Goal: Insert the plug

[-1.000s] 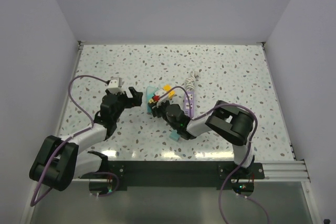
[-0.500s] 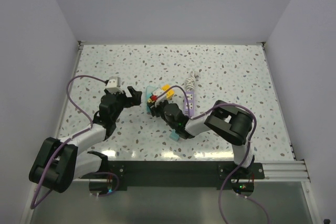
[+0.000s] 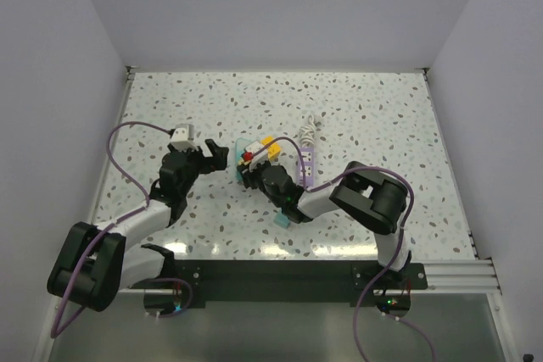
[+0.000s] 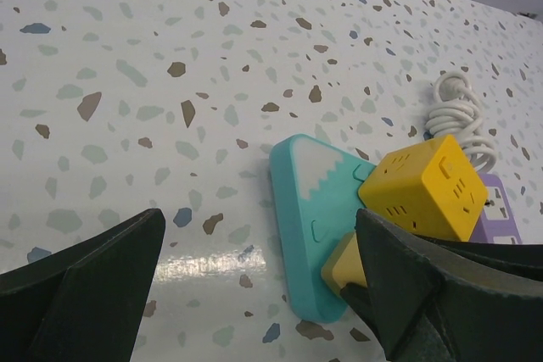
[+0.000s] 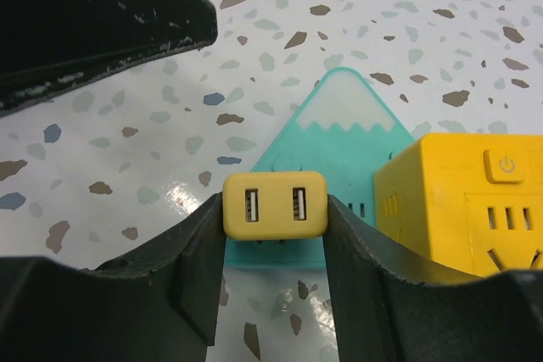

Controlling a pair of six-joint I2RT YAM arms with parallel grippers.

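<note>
Pale walls (image 3: 280, 6) close in a white table (image 3: 382, 116) flecked with brown, grey and blue chips and glossy under the claws. The left claw (image 3: 214, 157) gapes wide and holds nothing, while the right claw (image 5: 274, 235) is clamped on the plug (image 5: 275, 203). Just past the right claw's tips sit a yellow cube (image 5: 462, 201), to the right, and a teal mountain-shaped block (image 5: 348, 137) straight ahead; the plug between the tips is a small rounded yellow block with two USB slots side by side on its face.
</note>
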